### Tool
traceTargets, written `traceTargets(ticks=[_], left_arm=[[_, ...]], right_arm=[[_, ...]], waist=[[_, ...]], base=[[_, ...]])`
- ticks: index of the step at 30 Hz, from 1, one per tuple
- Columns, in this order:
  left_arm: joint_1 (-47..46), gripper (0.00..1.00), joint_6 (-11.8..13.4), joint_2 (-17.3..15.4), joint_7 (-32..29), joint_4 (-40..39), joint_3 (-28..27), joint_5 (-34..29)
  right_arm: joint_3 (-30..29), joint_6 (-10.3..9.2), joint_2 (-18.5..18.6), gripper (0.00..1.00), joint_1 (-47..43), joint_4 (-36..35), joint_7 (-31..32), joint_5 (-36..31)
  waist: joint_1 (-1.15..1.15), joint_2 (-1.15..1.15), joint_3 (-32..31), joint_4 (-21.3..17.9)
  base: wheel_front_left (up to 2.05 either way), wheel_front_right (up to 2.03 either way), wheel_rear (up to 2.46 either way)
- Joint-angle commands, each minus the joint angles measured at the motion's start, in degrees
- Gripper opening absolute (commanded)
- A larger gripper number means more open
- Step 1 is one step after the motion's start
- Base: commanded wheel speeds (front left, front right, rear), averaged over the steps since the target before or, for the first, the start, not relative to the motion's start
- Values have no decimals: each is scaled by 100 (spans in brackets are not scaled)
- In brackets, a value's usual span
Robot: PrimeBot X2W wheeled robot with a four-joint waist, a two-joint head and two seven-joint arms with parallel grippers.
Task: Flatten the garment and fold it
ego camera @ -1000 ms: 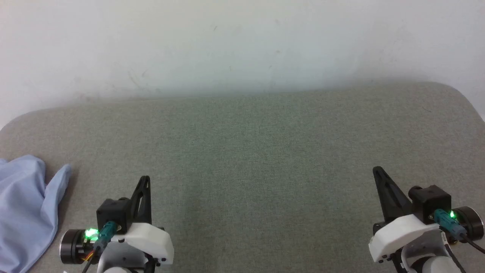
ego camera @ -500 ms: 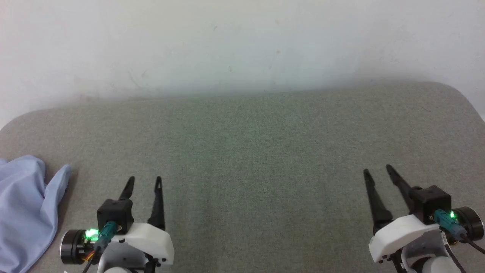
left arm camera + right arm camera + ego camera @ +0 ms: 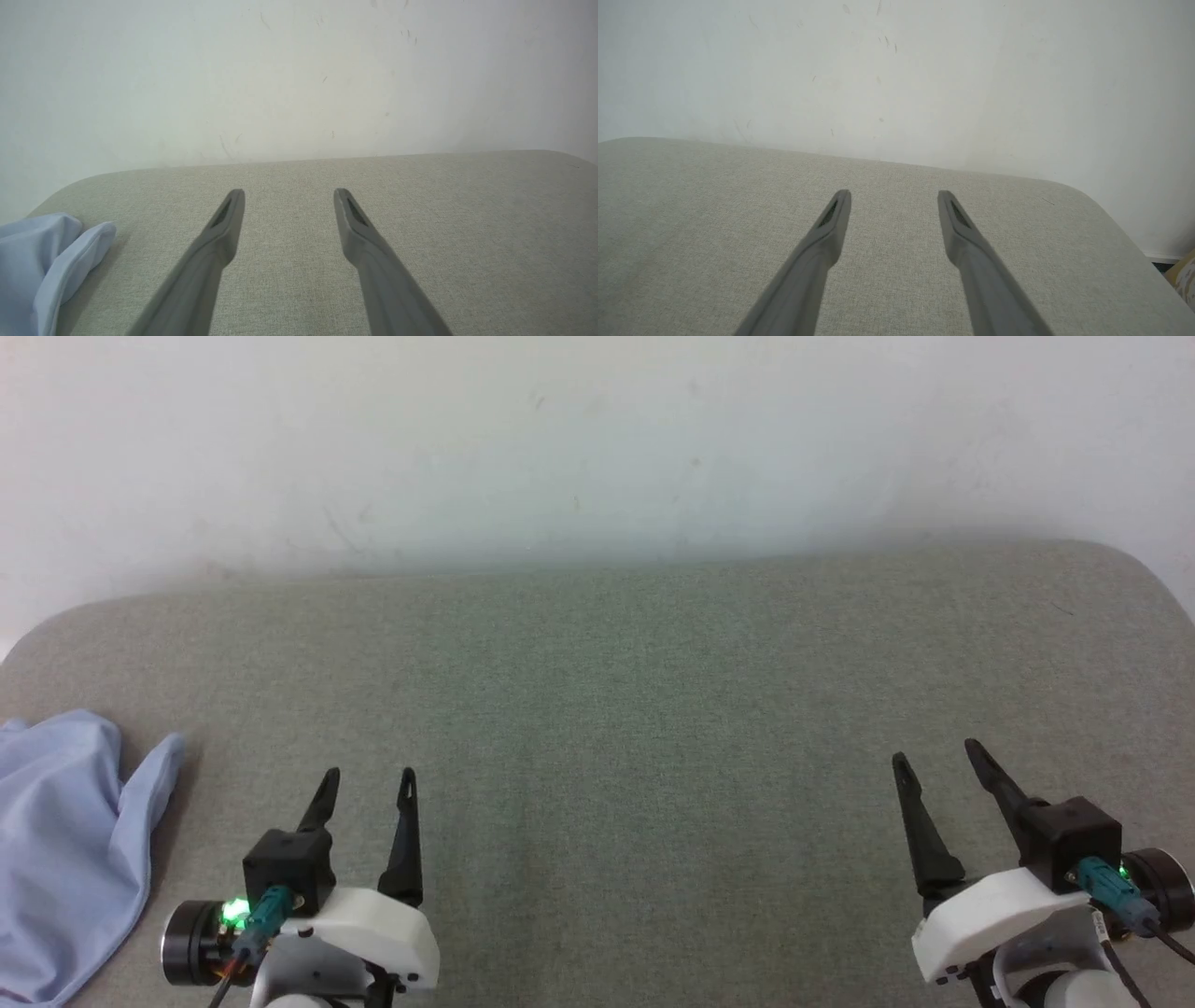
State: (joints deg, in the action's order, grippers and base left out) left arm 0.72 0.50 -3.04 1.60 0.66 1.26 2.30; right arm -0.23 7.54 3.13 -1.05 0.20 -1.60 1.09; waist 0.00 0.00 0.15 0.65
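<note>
Both arms hang low at the near edge of the padded table [image 3: 597, 709], one at each side, in what looks like a ready stance. The left gripper [image 3: 370, 773] and the right gripper [image 3: 935, 751] each point away from the robot toward the wall [image 3: 597, 448], with their 2 dark fingers spread apart and nothing between them. Neither touches cloth, and the wrist views show plain grey-green covering under and ahead of each pair of fingers. Spread fingers suit a first grab, and the wide gap between the 2 arms gives room in the middle of the table to lay the cloth out. The garment [image 3: 65, 840] lies at the far left of the table, near the left gripper but apart from it. It runs off the left edge of the head view, so most of it is hidden. The part in view is light blue, soft, thin cloth, bunched in loose folds, with a rounded lobe poking toward the middle and a shadowed crease beside it. Which part of the garment this is cannot be told. By the look of it, flattening has not begun, and the left arm is the nearer one to reach the cloth.
</note>
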Motion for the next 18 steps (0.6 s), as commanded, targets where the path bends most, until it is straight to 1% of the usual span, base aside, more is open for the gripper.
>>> traceTargets(ticks=[1,9,18], left_arm=[[-70,100,-1,2,57,10,23,57],[-76,100,23,3,153,0,-7,219],[-76,100,48,5,261,-11,-65,352]], right_arm=[[-25,-1,-5,100,-32,17,-55,41],[-51,-1,-6,100,-59,2,-136,71],[-62,-2,-8,100,-94,-56,-205,97]], waist=[[0,0,2,30],[0,0,1,227],[0,0,1,588]], base=[[0,0,0],[0,0,0],[0,0,0]])
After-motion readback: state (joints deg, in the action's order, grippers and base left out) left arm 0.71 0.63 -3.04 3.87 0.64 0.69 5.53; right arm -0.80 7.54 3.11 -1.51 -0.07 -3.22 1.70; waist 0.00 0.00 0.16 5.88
